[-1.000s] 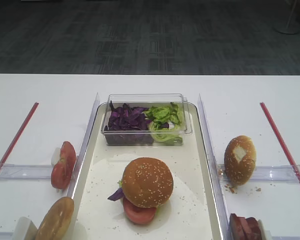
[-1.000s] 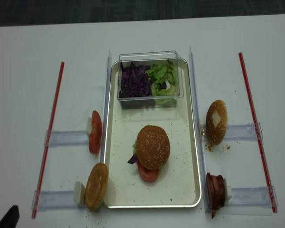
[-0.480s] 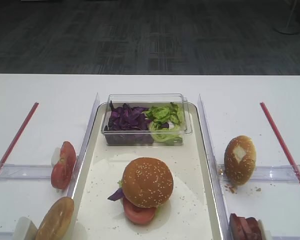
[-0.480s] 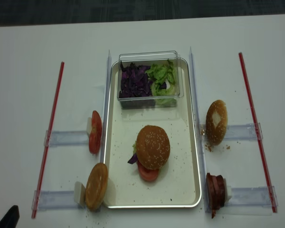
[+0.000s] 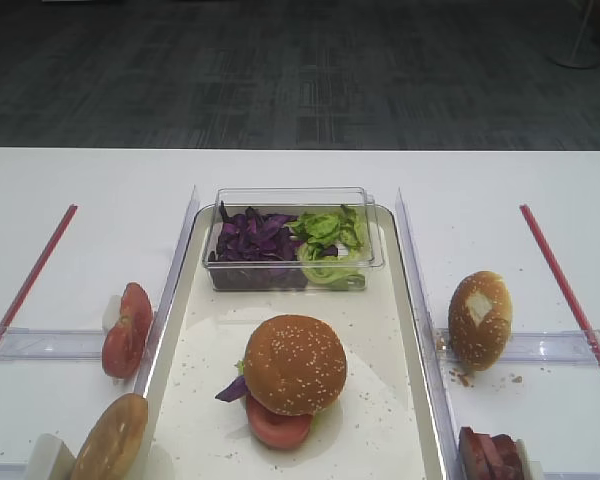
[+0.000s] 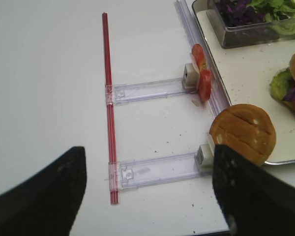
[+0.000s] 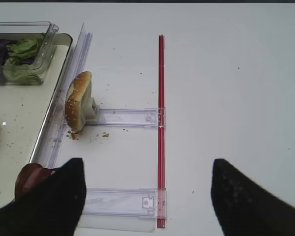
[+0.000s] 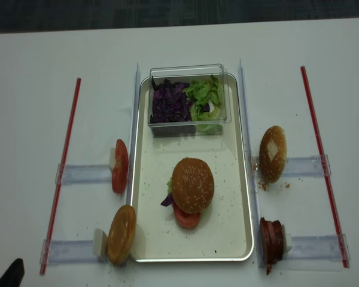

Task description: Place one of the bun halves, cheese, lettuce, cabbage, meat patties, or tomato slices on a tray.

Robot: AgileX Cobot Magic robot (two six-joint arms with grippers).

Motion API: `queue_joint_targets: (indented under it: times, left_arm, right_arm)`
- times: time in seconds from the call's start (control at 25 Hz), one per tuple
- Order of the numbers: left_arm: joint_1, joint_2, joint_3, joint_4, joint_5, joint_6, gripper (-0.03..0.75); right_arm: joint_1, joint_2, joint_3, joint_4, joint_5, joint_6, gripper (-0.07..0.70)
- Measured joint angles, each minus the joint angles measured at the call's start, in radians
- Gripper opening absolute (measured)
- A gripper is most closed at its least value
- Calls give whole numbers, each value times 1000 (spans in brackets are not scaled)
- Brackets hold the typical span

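Seeded bun top (image 5: 294, 364) on tray (image 5: 392, 420) looks light, squashy: pinch its sides gently; both grippers' jaws spread, empty.

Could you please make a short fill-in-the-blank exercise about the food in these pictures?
1. The purple cabbage lies in a clear ____.
2. The sesame bun sits on the ____.
3. Below the bun, a red ____ slice sticks out.
4. The meat patties stand to the ____ of the tray.

Missing words: box; tray; tomato; right
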Motion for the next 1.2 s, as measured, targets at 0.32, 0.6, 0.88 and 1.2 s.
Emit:
queue_joint_targets:
  times: [0.32, 0.6, 0.88, 1.2]
  left_arm:
    - [0, 0, 0, 0, 0, 0, 492]
    - [0, 0, 0, 0, 0, 0, 491]
    - [0, 0, 0, 0, 0, 0, 491]
    - [0, 0, 0, 7, 0, 0, 491]
  right_arm:
    - [0, 0, 0, 0, 0, -2, 552]
    - [0, 0, 0, 0, 0, -2, 552]
    - [0, 0, 0, 0, 0, -2, 552]
    - [0, 0, 0, 0, 0, -2, 552]
